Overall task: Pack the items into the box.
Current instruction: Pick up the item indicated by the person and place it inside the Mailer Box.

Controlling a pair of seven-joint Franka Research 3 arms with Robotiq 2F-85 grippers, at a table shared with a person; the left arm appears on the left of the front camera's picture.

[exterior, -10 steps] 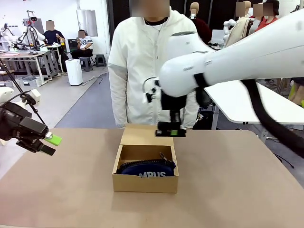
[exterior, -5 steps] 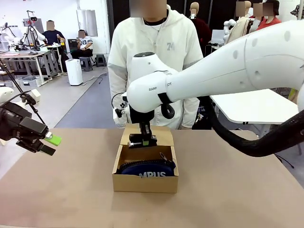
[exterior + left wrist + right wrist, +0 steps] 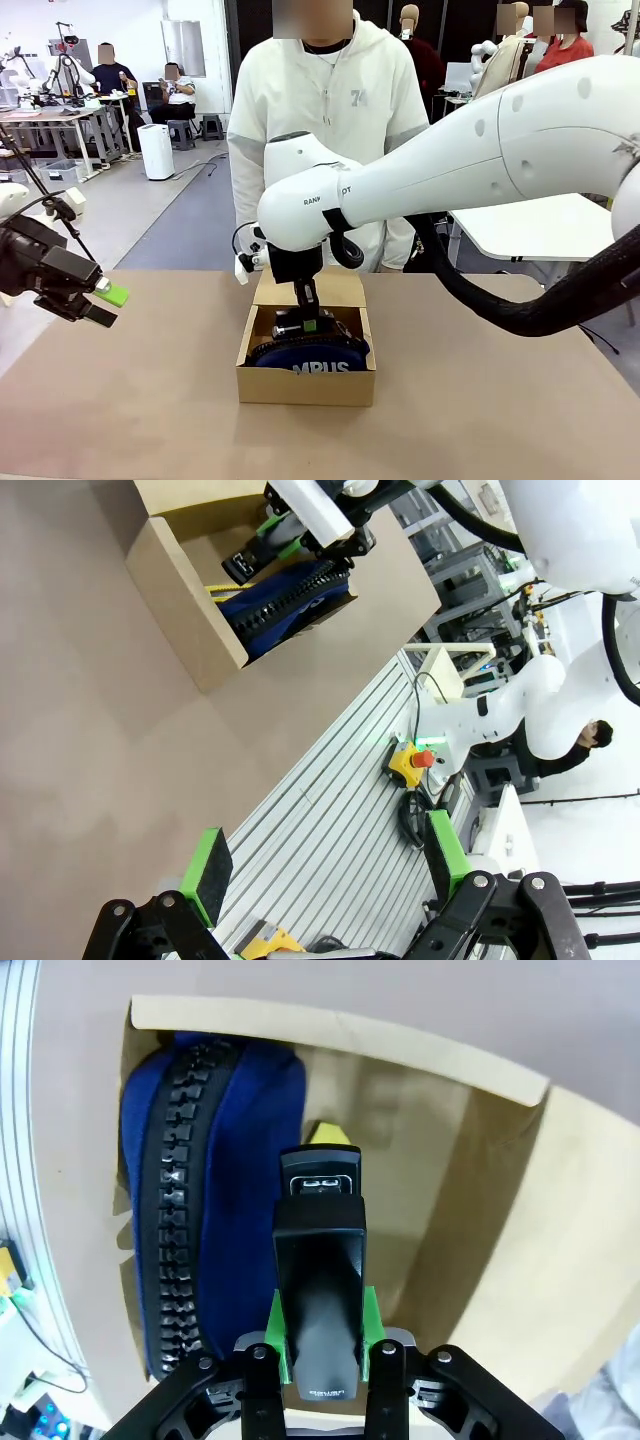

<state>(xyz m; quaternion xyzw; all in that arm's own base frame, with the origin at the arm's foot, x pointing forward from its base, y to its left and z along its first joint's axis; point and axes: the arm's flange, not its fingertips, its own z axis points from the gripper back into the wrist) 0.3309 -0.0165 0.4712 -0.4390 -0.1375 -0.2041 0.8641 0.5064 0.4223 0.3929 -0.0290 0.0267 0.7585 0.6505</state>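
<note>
Right arm (image 3: 450, 180): down from above the lid (image 3: 335, 288) into your box (image 3: 305, 385), jaws clamped on stapler (image 3: 320, 1290), aimed at the gap beside pouch (image 3: 300, 352). Left jaws: spread, idle.

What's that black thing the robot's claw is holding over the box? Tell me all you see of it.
A small black stapler, smooth and matte like plastic, with a metal-lined front opening. The right gripper clamps its rear between green pads, nose pointing down into the open box, beside the navy pouch.
</note>
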